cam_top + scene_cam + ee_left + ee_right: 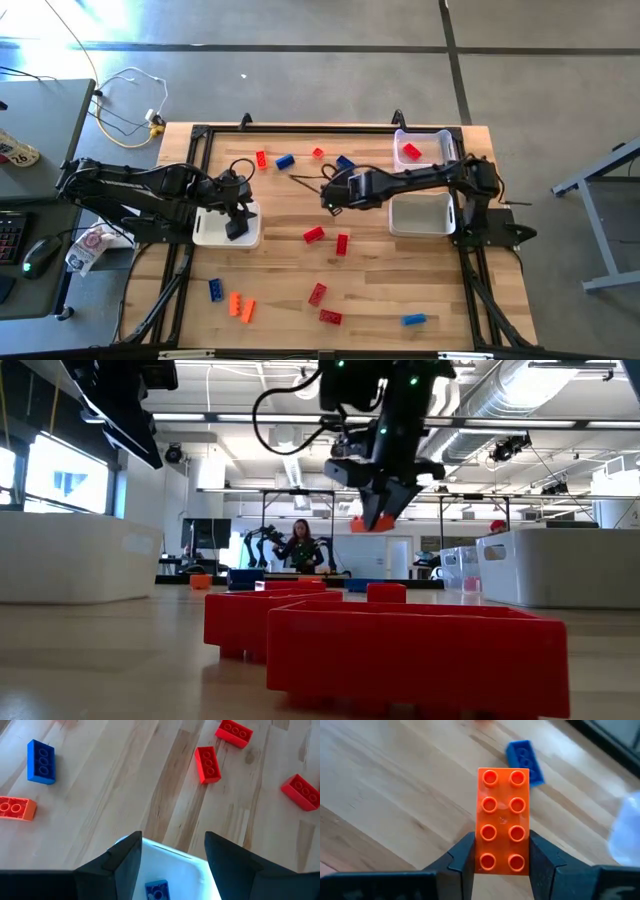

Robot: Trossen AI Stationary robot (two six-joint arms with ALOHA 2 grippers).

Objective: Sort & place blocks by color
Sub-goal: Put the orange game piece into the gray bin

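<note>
Right gripper is clamped on an orange block, lifted clear over the middle of the worktop. Left gripper hangs spread and empty above the white bin on the left, which has a blue block in it.

Risk (my judgement): only the block's lower end is pinched, so a quick swing could twist it loose.

Two more bins, a near one and a far one, sit right. Loose red blocks and a blue one lie under any carry path.
</note>
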